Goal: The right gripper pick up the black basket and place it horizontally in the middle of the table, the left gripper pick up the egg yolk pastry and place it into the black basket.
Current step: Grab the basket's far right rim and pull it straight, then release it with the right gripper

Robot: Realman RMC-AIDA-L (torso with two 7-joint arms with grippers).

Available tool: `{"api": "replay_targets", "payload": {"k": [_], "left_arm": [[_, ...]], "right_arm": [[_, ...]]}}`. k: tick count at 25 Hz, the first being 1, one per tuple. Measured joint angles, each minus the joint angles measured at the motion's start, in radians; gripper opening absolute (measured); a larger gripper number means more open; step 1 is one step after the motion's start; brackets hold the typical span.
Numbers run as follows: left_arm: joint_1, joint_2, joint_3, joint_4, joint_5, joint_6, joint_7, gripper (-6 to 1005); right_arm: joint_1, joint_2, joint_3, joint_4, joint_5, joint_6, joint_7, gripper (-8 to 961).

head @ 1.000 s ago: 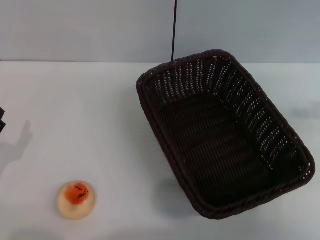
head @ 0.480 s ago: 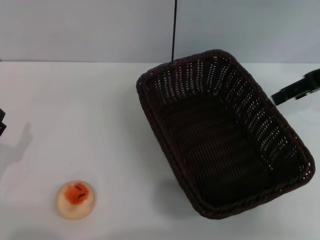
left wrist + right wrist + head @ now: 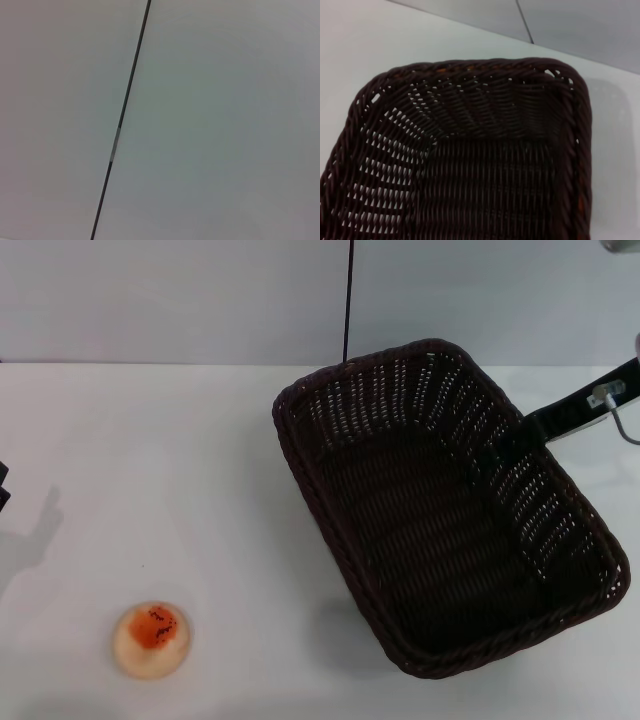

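Note:
The black basket (image 3: 440, 510) lies slanted on the right half of the white table (image 3: 180, 460), open side up and empty. The right wrist view looks down into one end of the basket (image 3: 470, 170). My right gripper (image 3: 522, 433) reaches in from the right edge, its black end over the basket's far right rim. The egg yolk pastry (image 3: 151, 638) sits alone near the table's front left. My left gripper (image 3: 3, 485) shows only as a dark sliver at the left edge, far from the pastry.
A grey wall (image 3: 180, 300) with a dark vertical seam (image 3: 348, 300) stands behind the table. The left wrist view shows only this wall and the seam (image 3: 122, 120). A cable (image 3: 622, 425) hangs off the right arm.
My right gripper has come into view from the right and moved left until it is over the basket's right rim. The basket, the pastry and the left arm have not moved.

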Motion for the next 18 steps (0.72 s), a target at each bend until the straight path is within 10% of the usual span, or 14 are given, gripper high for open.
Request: {"api": "replay_targets", "payload": {"k": [9, 18], "left_arm": [[0.003, 0.001, 0.000, 0.001, 0.000, 0.000, 0.000, 826], [0.003, 0.003, 0.000, 0.008, 0.000, -0.002, -0.014, 826]], "right_arm": [[0.009, 0.009, -0.012, 0.008, 0.001, 0.006, 0.000, 798], [-0.006, 0.010, -0.013, -0.012, -0.001, 0.013, -0.003, 494]]}}
